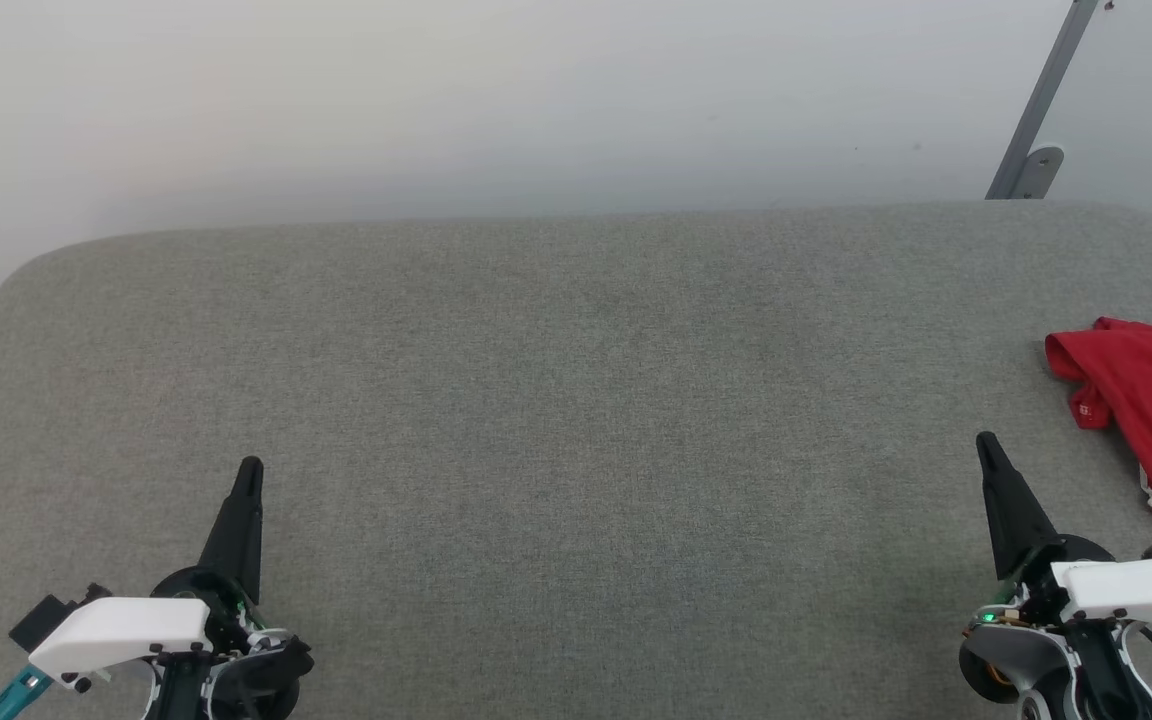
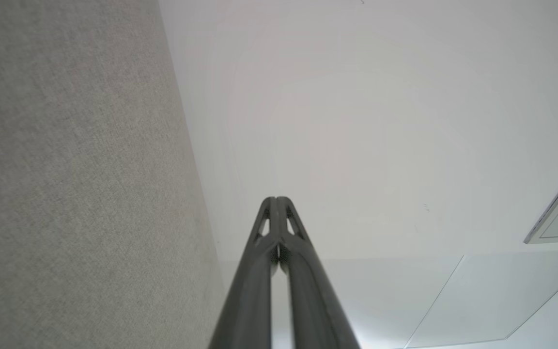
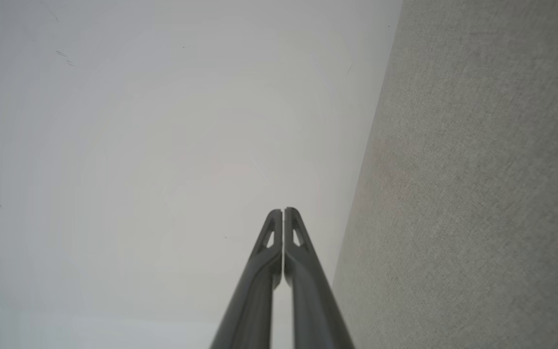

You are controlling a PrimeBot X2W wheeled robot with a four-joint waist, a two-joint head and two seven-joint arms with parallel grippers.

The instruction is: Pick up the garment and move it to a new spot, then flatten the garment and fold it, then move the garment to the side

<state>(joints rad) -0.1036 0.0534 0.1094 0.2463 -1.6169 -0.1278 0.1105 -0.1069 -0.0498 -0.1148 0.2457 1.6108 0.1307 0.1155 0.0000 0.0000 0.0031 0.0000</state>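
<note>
The garment (image 1: 1151, 410), bright red with a bit of white trim, lies bunched at the far right edge of the grey fabric surface (image 1: 576, 420), partly cut off by the head view's border. My right gripper (image 1: 986, 442) stands shut and empty at the lower right, a short way left of and nearer than the garment. At the lower left my left gripper (image 1: 250, 466) is shut too, holding nothing. In the left wrist view the left gripper (image 2: 275, 198) has its two dark fingers pressed together. The right gripper (image 3: 283, 210) looks the same in the right wrist view.
A pale wall (image 1: 536, 100) rises behind the grey surface. A grey metal bracket (image 1: 1036, 130) leans against it at the upper right. The surface has rounded far corners.
</note>
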